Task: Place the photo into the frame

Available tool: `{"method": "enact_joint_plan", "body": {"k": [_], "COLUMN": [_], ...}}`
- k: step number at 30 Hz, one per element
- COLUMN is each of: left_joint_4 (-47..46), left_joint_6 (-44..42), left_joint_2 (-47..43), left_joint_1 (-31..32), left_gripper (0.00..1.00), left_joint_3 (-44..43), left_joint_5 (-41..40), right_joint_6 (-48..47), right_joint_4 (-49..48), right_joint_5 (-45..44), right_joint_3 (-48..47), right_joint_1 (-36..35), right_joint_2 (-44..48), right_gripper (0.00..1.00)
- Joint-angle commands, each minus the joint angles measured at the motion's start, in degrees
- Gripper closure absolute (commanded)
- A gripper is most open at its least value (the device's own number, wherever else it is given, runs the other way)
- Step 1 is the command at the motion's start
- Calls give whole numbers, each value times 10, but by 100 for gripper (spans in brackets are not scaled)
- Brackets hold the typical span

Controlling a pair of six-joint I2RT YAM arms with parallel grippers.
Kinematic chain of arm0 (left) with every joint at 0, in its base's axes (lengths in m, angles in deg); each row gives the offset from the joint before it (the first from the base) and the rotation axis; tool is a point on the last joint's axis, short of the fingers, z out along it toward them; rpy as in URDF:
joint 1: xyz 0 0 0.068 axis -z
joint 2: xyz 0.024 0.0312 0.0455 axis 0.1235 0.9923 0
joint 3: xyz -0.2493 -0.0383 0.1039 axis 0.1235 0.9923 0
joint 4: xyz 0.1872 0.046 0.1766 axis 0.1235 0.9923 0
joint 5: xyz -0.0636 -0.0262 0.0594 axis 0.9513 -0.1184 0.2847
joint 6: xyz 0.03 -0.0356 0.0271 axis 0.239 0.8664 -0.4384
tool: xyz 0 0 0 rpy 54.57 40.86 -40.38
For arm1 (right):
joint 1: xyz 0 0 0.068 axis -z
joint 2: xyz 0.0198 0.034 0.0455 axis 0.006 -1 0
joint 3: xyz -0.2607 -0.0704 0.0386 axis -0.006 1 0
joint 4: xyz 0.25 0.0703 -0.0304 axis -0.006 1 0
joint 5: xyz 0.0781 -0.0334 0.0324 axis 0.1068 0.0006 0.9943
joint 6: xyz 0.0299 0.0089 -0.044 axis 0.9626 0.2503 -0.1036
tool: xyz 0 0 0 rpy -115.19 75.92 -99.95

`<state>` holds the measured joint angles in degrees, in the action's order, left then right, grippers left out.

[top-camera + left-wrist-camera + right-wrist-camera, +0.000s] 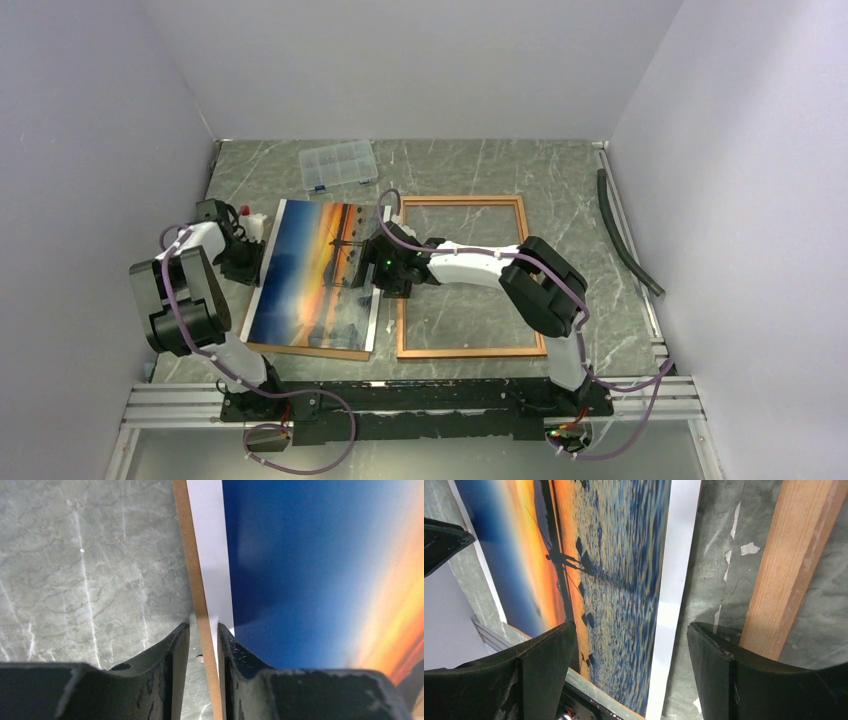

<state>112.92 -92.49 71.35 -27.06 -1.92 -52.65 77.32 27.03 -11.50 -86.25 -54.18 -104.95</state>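
At the far left, the left pincer [204, 626] straddles the left edge of the photo [315, 275] and of the brown backing board [194, 580] beneath it. Its two fingers stand almost together, but a sliver of counter [450, 165] shows between one finger and the board, so I cannot tell whether it really clamps. From above, its tips are lost against the dark wrist.

There is one photo, picture side up, and one board. The print covers nearly all of the board, leaving only thin brown strips along the left and near edges. Behind them sits one clear compartment box [338, 165], its contents too small to make out.

The right pincer [631, 627] gapes wide over the photo's right white margin. One finger hangs above the print, the other above the bare strip of counter between photo and frame.

The single frame [470, 351] lies flat on the counter to the right of the photo, near it but apart. The right arm crosses and hides part of its left rail. Marble shows inside the border; the pane itself cannot be made out.
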Motion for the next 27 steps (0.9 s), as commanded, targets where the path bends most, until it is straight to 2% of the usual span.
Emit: {"method": "enact_joint_plan", "body": {"k": [1, 14, 27], "left_joint_4": [-43, -46, -43], "left_joint_6": [-2, -4, -6], "left_joint_2": [-24, -18, -10], "left_joint_1": [27, 62, 63], "left_gripper": [68, 72, 75], "left_joint_3": [32, 53, 52], "left_joint_5": [-41, -57, -57], "right_joint_6": [5, 30, 19], "right_joint_4": [-5, -77, -79], "right_joint_5": [27, 66, 70], "right_joint_3": [-3, 16, 13], "right_joint_1": [-8, -9, -9], "right_joint_2": [-1, 30, 73], "right_gripper": [14, 15, 15]}}
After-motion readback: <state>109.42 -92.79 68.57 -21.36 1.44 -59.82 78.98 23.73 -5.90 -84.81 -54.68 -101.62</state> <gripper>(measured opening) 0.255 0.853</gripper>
